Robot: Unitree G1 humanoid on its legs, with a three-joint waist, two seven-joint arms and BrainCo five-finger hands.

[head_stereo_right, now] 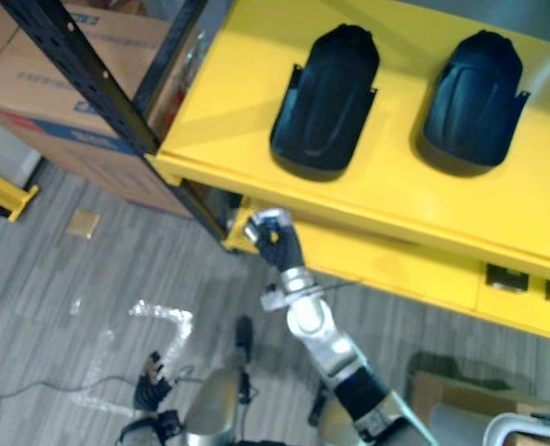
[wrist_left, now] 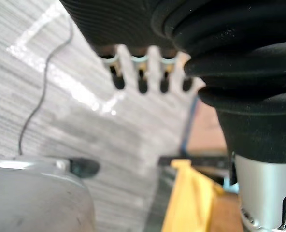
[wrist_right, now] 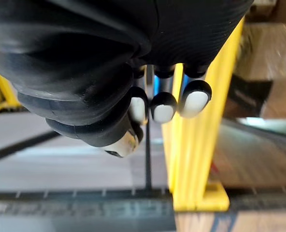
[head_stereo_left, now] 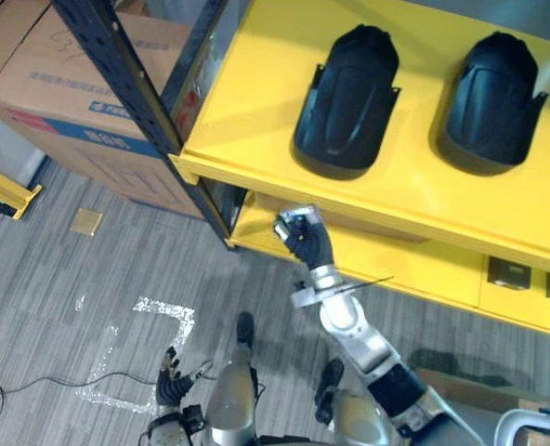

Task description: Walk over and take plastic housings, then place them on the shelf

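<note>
Two black plastic housings lie side by side on the top yellow shelf board [head_stereo_left: 256, 111], one on the left [head_stereo_left: 345, 102] and one on the right [head_stereo_left: 493, 102]. My right hand [head_stereo_left: 305, 240] is raised just under that board's front edge, below the left housing and apart from it. In the right wrist view its fingers [wrist_right: 163, 105] are curled in and hold nothing, with the yellow shelf edge [wrist_right: 196, 159] close beside them. My left hand [head_stereo_left: 170, 383] hangs low over the floor, its fingers [wrist_left: 142, 75] straight and empty.
A black steel upright [head_stereo_left: 126, 74] stands at the shelf's left corner, with cardboard boxes [head_stereo_left: 71, 84] behind it. The lower yellow shelf [head_stereo_left: 424, 269] carries small dark parts [head_stereo_left: 509, 272]. A yellow floor rail [head_stereo_left: 6, 190] lies far left, and a flat carton [head_stereo_left: 470, 390] lower right.
</note>
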